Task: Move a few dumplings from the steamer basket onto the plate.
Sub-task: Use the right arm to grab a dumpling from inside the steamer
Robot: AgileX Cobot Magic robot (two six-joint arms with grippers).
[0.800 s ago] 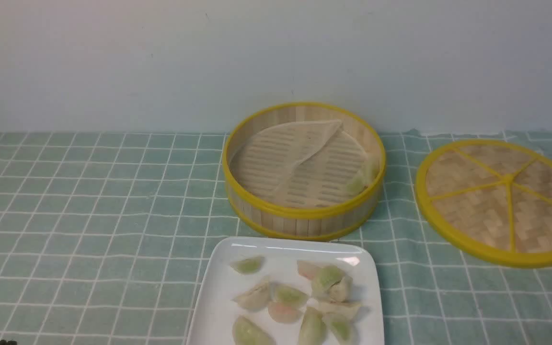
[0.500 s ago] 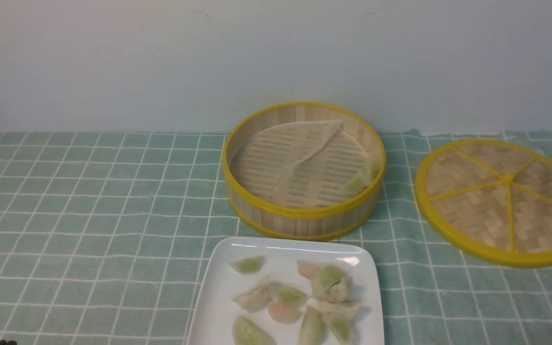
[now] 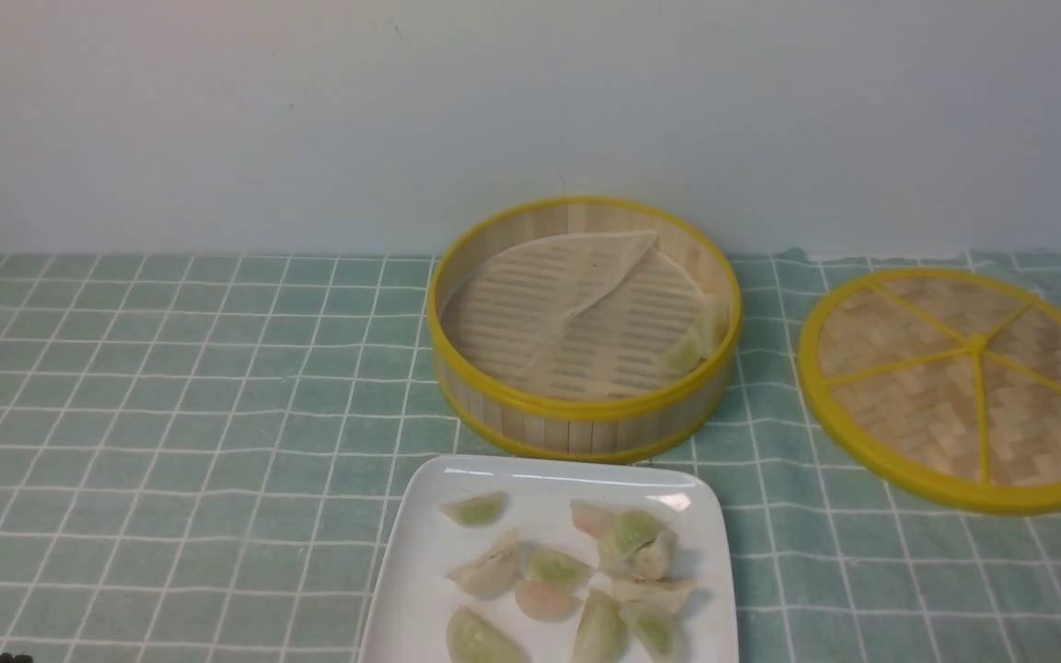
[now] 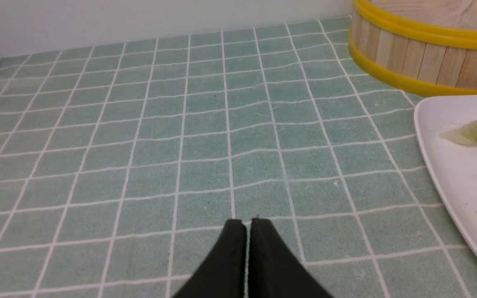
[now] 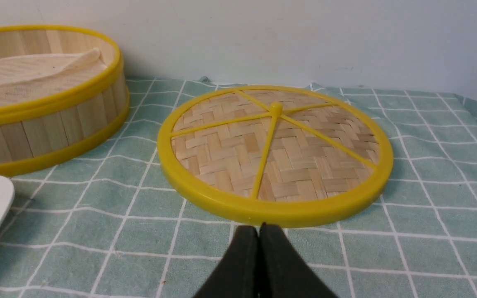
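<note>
Front view: the table (image 3: 171,414), under a green checked cloth, runs back to a pale wall (image 3: 217,110). The left third of the table is bare cloth. The steamer basket (image 3: 586,410) stands at centre, near the wall. A folded liner sheet (image 3: 540,295) lies on its slatted floor. Two pale green dumplings rest against its right inner wall.

The plate (image 3: 420,562) lies at lower centre and is cut by the bottom edge of the frame. Its far edge is just beside the basket's near wall. The dumplings (image 3: 553,566), about ten, sit mostly in the middle and right part of the plate; its left strip is bare.

A woven lid (image 3: 954,387) with yellow spokes lies flat at right and reaches the right edge of the frame. A narrow strip of cloth separates it from the basket.

Left wrist view: the left jaws are together, with only a thin slit between the tips. They hold nothing and sit over bare cloth, apart from the plate and the basket.

Right wrist view: the right jaws are pressed together and hold nothing. The tips appear just beside the lid's near rim; they are not touching it, though their height cannot be judged.
</note>
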